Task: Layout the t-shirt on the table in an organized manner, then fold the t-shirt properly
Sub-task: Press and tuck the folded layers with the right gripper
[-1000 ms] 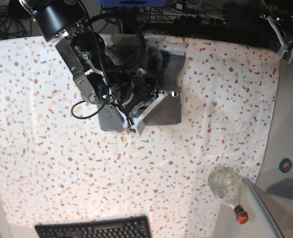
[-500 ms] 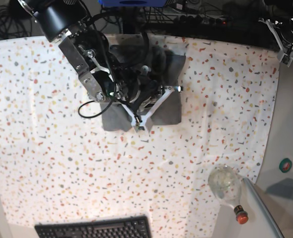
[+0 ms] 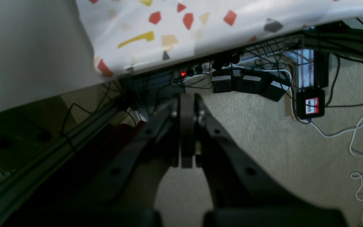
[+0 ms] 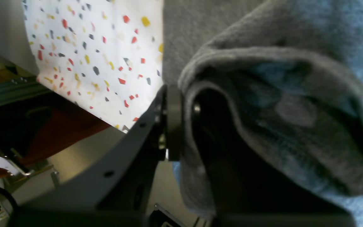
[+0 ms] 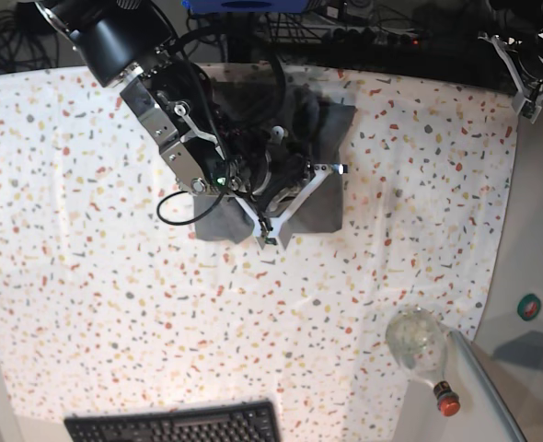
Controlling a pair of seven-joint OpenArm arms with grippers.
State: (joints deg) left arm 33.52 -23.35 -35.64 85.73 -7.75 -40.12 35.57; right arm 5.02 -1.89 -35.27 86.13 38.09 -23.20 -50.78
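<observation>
The grey t-shirt [image 5: 319,210] lies bunched in a rough folded block at the back middle of the speckled table [image 5: 115,276]. My right gripper [image 5: 294,198] hangs low over it. In the right wrist view a thick rolled fold of the t-shirt [image 4: 263,63] sits between the fingers of the right gripper [image 4: 186,119]. The cloth presses on the left finger [image 4: 172,126] and drapes over the other, hiding it. My left gripper [image 3: 187,135] is shut on nothing, off the table's far right corner [image 3: 200,28], above the floor. It shows in the base view at the top right [image 5: 529,78].
A black keyboard [image 5: 175,425] lies at the front edge. A clear bottle [image 5: 417,343] with a red cap rests at the front right beside a grey tray edge [image 5: 479,378]. Power strips and cables [image 3: 247,83] lie on the floor behind the table.
My right arm has shifted right and slightly back, dragging the shirt's fold along. Its jaws have stayed almost shut. The left arm has stayed put.
</observation>
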